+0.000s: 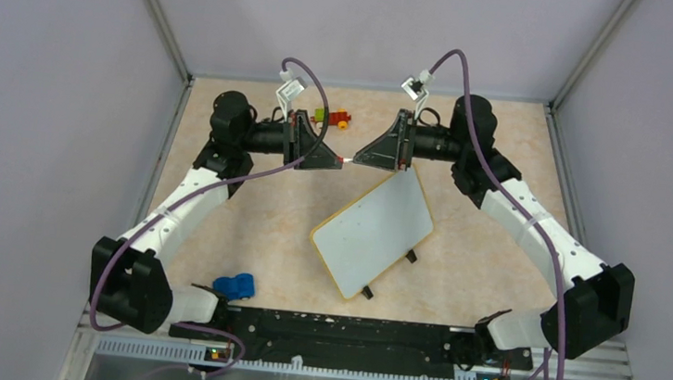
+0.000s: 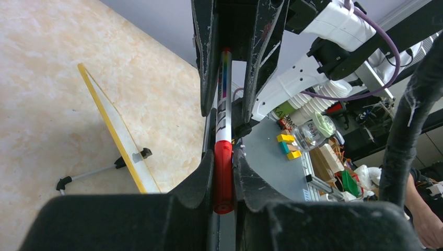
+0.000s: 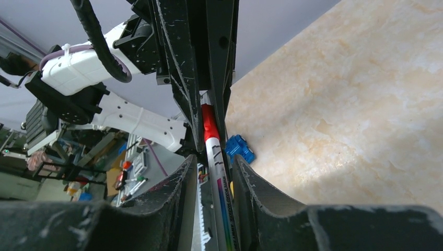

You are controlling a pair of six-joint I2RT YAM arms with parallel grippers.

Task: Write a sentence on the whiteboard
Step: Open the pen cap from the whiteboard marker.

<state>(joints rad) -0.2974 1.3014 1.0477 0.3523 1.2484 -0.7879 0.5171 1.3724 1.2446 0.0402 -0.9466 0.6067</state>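
the left tool (image 2: pixel 223 180) is clamped on the marker's (image 2: pixel 224 120) red cap (image 3: pixel 209 123); the right tool (image 3: pixel 211 172) straddles its barrel (image 3: pixel 219 178), grip unclear, likely to uncap it before writing on the blank whiteboard (image 1: pixel 373 231).

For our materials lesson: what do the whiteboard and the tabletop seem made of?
Whiteboard: smooth, faintly glossy white panel with a yellowish rim, probably coated board or plastic. Tabletop: flat beige marbled pattern, likely laminate, possibly stone.

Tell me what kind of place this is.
Probably a robotics lab test cell: plain grey walls on metal posts box in the table, and the left wrist view shows a cluttered workbench just beyond it.
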